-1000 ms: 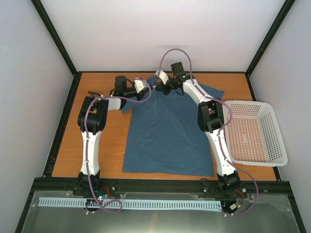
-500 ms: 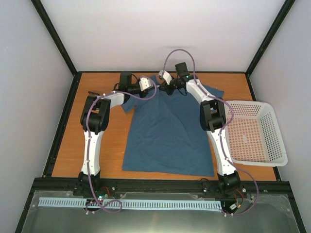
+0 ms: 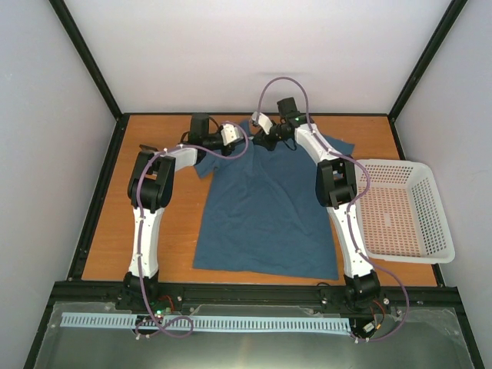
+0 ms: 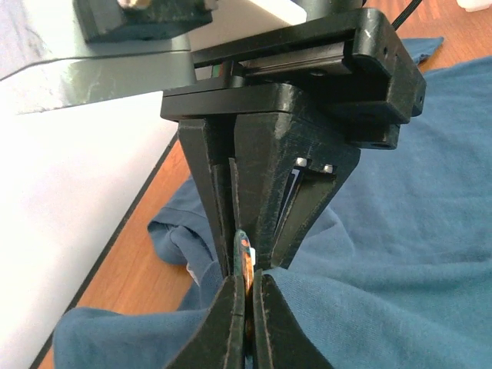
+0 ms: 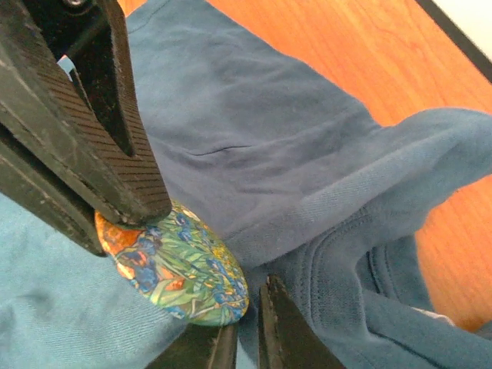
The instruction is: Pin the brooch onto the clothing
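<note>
The teal-blue T-shirt lies flat on the table, collar at the far side. Both grippers meet at the collar. My left gripper is shut on the brooch, a small oval disc with a green, blue and orange flower pattern. The brooch shows edge-on between the left fingertips in the left wrist view. The left fingers clamp its upper edge above the shirt. My right gripper is empty and starting to open right beside the brooch.
A white mesh basket stands at the right edge of the wooden table. Black frame posts and white walls close in the far side. The shirt's shoulder and sleeve show left of the grippers.
My left gripper has shifted slightly right at the collar, next to the right gripper. The right gripper shifted slightly. Both grippers moved only a little in the last half second.
</note>
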